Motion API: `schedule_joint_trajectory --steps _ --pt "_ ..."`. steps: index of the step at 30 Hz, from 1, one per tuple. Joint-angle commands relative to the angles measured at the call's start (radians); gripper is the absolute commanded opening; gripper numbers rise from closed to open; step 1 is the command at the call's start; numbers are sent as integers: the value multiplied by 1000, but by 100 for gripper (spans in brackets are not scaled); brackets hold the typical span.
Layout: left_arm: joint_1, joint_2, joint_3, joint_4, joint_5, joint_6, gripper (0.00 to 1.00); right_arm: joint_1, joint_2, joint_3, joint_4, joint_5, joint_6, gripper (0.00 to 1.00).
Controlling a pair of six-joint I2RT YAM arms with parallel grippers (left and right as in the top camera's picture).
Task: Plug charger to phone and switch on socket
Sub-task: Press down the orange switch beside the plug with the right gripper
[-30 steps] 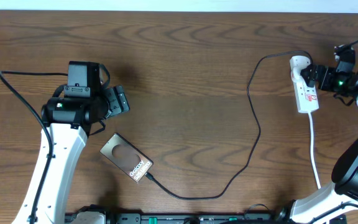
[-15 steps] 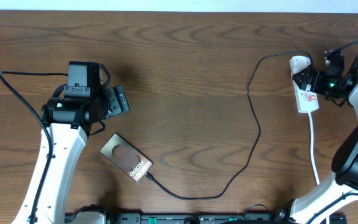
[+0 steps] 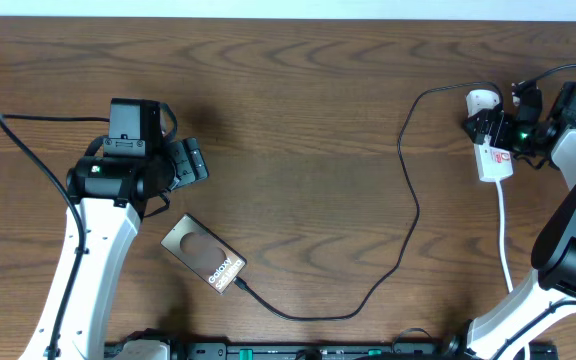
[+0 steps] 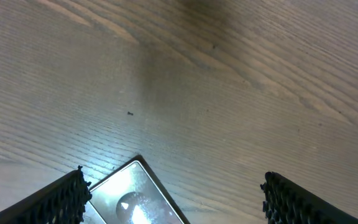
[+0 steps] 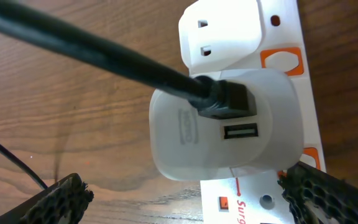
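Note:
The phone [image 3: 204,256] lies flat on the table at the lower left, with the charger's connector tip at its lower right end. The charger's black cable [image 3: 412,215] loops right and up to its white adapter [image 3: 481,99], which sits in the socket [image 3: 496,165], a white power strip. My right gripper [image 3: 483,128] is open, low over the strip beside the adapter. In the right wrist view the adapter [image 5: 229,124] and strip [image 5: 278,37] lie between the right fingers [image 5: 191,196]. My left gripper [image 3: 190,160] is open above the phone [image 4: 135,199], and it also shows in the left wrist view [image 4: 176,202].
The strip's white cord [image 3: 504,240] runs down toward the front edge at the right. Orange switches [image 5: 281,60] show on the strip. A black lead [image 3: 28,140] hangs by the left arm. The table is dark wood.
My right gripper has moved left over the power strip, closer to the adapter. The left arm, phone and cable have not moved.

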Motion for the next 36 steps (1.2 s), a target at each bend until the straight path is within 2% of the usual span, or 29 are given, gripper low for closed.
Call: schedule_joint_trajectory --steps 1,36 --pt "-3 4 28 -3 -15 -6 88 10 9 0 6 -14 7 99" --pt "-3 6 14 -3 -15 -13 88 64 16 0 69 32 41 99"
